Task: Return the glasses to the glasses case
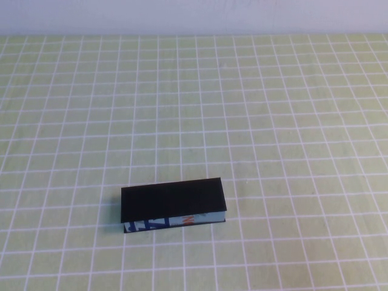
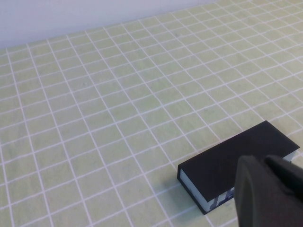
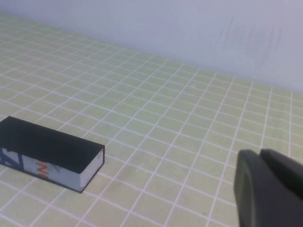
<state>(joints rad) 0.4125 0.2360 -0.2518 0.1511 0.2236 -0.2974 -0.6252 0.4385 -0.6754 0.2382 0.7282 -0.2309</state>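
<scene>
both arms pulled back, neither reaches over the surface; left hand [image 2: 272,191] and right hand [image 3: 270,189] hang above it, right one closed

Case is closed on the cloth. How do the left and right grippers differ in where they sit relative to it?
The left gripper is well above and away from the glasses case, overlapping its printed side in the left wrist view. The right gripper is well off it, with checked cloth between. The left gripper looks down on the black lid; the right gripper faces the printed side. Both are dark and outside the high view.
</scene>
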